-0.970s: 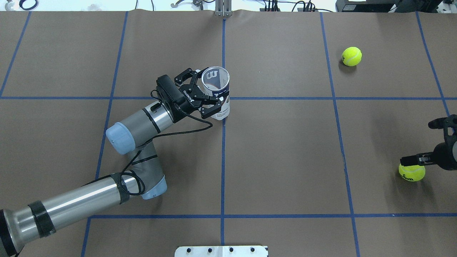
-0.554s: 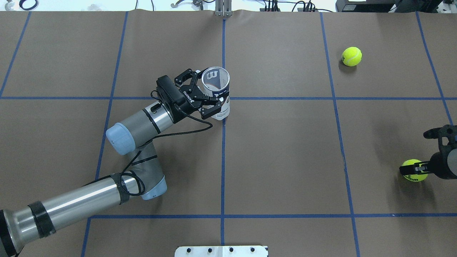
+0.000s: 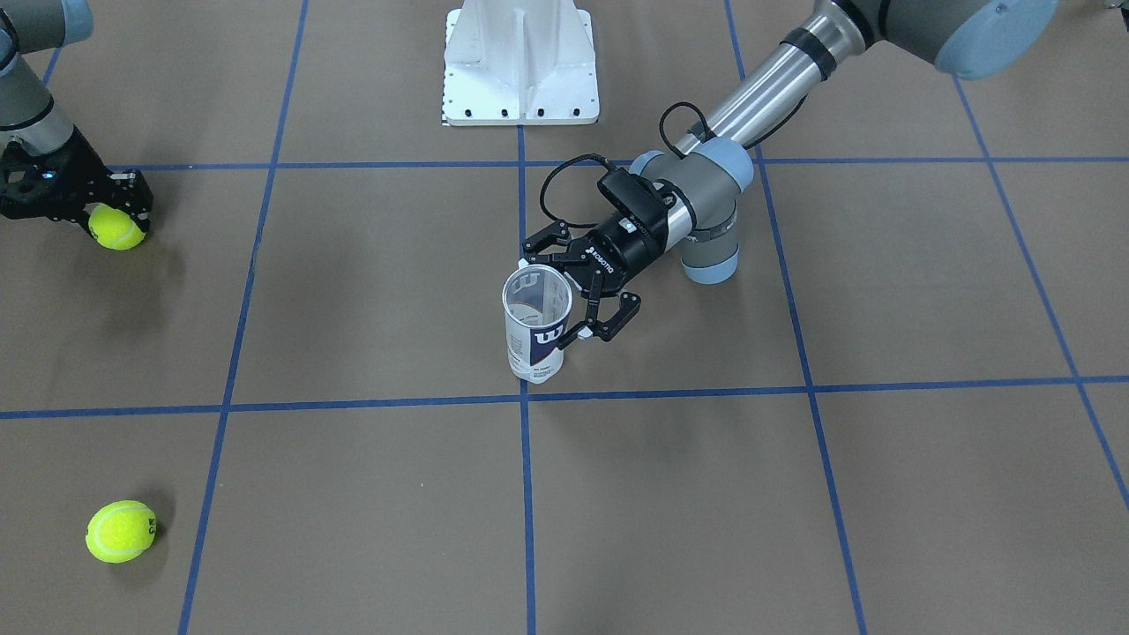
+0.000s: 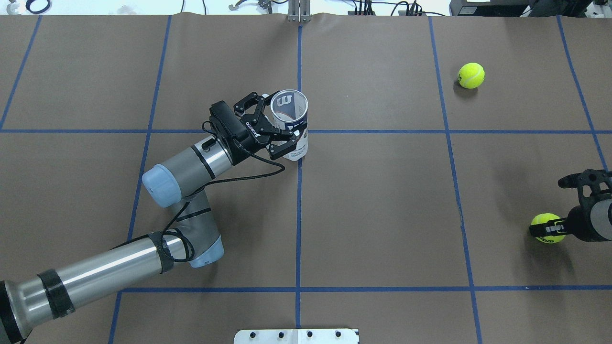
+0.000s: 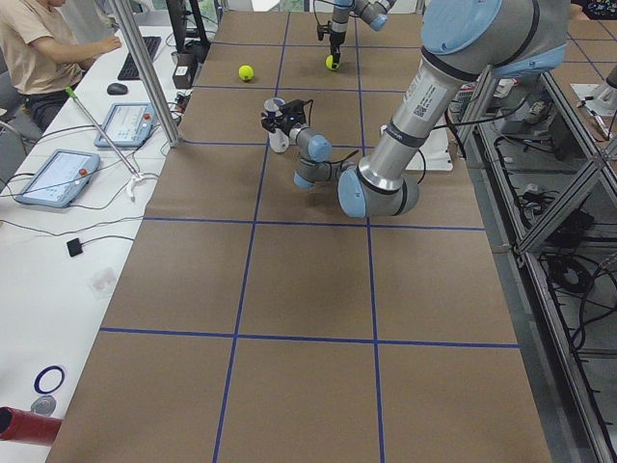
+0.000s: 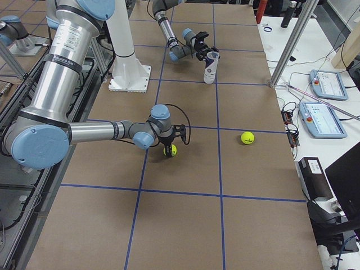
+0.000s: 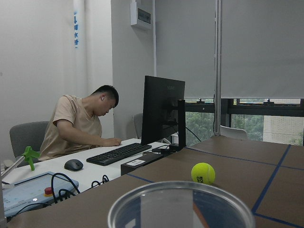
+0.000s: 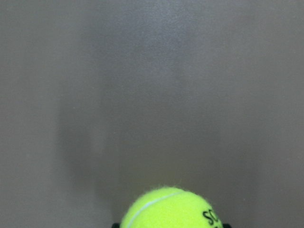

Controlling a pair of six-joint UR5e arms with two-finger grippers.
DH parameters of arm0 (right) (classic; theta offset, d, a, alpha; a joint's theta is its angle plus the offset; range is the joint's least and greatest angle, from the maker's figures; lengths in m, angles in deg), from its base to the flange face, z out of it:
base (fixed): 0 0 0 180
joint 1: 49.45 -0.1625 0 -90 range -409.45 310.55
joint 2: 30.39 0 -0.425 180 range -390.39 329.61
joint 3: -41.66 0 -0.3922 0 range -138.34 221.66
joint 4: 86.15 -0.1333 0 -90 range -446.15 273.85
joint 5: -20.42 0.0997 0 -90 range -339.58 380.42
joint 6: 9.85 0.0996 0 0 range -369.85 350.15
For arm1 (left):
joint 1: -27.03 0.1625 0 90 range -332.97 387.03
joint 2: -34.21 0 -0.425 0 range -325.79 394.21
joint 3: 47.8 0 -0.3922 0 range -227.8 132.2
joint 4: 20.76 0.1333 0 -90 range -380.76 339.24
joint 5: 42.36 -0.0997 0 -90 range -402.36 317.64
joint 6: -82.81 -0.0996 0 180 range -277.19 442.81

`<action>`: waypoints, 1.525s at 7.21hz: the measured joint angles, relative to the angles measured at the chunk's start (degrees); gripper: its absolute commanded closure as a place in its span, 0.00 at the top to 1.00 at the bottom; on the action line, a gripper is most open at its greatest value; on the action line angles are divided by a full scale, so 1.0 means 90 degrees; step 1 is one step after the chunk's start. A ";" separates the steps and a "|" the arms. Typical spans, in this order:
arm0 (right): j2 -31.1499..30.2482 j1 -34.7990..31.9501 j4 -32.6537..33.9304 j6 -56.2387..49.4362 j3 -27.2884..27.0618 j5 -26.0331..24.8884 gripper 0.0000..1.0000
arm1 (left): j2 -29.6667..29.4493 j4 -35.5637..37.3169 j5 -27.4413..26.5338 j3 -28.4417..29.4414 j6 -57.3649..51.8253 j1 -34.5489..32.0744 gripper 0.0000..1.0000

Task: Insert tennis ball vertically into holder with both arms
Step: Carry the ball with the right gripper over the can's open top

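Note:
The holder [image 4: 293, 149], a clear tube with a white and navy label, stands upright at the table's middle; it also shows in the front view [image 3: 533, 351], and its open rim [image 7: 180, 205] fills the bottom of the left wrist view. My left gripper [image 4: 285, 125] [image 3: 554, 300] is open around the holder from its side near the top. My right gripper [image 4: 547, 228] [image 3: 113, 216] is shut on a yellow tennis ball [image 4: 544, 221] [image 8: 173, 209] at the table's right edge, close over the table.
A second tennis ball [image 4: 471, 75] [image 3: 121, 531] lies loose at the far right of the table. The white pedestal base [image 3: 520, 62] stands at the near middle edge. An operator sits at a desk beyond the far edge.
My right gripper has come down onto the tennis ball and shut on it, and the ball has shifted slightly left. The left arm and holder have not moved.

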 measured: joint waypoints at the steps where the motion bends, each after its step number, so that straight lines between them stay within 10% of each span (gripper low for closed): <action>1: 0.0348 -0.0086 0.0084 0.0005 -0.0030 0.0026 0.03 | 0.0001 0.0000 0.0000 0.0000 0.0000 0.0000 0.99; 8: 0.6059 -0.0934 0.6160 0.0144 -0.0099 0.0549 0.03 | 0.0011 0.0018 0.0000 0.0019 0.0000 0.0024 0.99; 11: 0.7633 -0.0895 0.6800 0.0989 0.0522 0.0807 0.05 | 0.0038 0.0054 0.0000 0.0014 0.0000 0.0044 0.99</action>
